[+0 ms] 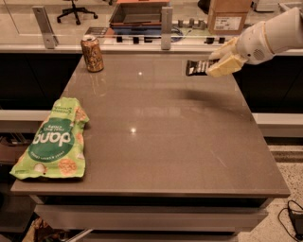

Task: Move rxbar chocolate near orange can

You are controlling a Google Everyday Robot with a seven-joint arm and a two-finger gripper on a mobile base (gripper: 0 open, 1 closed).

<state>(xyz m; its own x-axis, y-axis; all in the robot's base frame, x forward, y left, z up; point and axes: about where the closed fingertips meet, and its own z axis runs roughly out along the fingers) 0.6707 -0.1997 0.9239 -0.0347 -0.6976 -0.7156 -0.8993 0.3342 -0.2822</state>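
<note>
- The table has a brown, glossy top, with its front edge nearest the camera; a dark cable lies on the speckled floor at the lower right.
- A large green snack bag lies flat at the near left corner of the table, its left edge close to the table's side.
- The middle of the tabletop shows only small light reflections and a soft shadow under the held bar.
- The gripper is over the far right part of the table, on a white arm reaching in from the right edge; its pale yellowish fingers are clamped on one end of the rxbar chocolate.
- The bar is black with pale lettering, roughly level, pointing left from the fingers, and appears raised off the tabletop.
- The orange can stands upright at the far left corner, well apart from the bar across the table's width.
- Behind the table run a ledge with two metal posts, a cardboard box and an office chair.
</note>
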